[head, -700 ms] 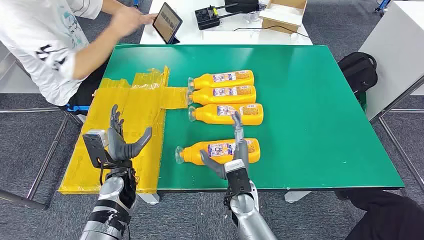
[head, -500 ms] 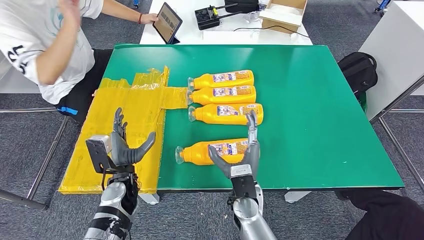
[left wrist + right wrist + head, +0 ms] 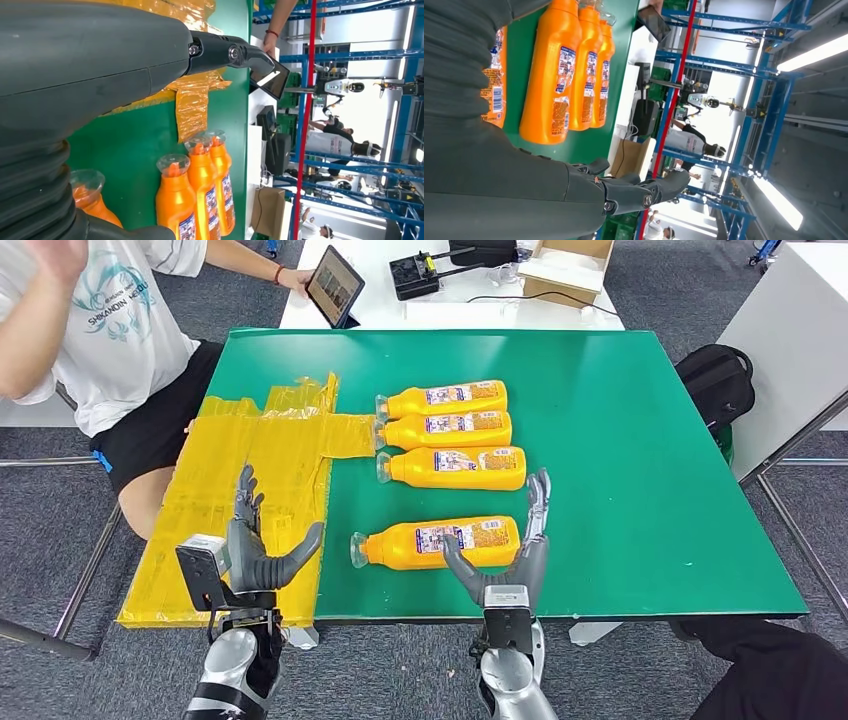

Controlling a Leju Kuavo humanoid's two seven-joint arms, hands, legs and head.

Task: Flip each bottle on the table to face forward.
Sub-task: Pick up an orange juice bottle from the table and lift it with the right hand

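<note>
- As far as the head view shows, all four bottles lie on their sides on the green tabletop (image 3: 620, 460) with printed labels up and caps toward the yellow sheet (image 3: 250, 490); three (image 3: 445, 430) sit in a tight row, touching, and the fourth bottle (image 3: 435, 543) lies apart, nearer the robot; whether that one counts as facing forward I cannot tell, though its label shows, so the task looks close to done, with at most this bottle left.
- Right hand (image 3: 510, 550) hovers over the fourth bottle's base end, fingers spread and upright, holding nothing; contact with the bottle is not clear.
- Left hand (image 3: 262, 545) hangs over the yellow sheet near the tabletop's front edge, fingers apart, empty, well apart from every bottle.
- Each bottle is opaque orange plastic with a clear cap; the left wrist view shows the caps shut and nothing spilled.
- On the white table behind, a cardboard box (image 3: 565, 265) lies open; its contents are too small to tell; a tablet (image 3: 335, 285) stands there, a person's hand on it.
</note>
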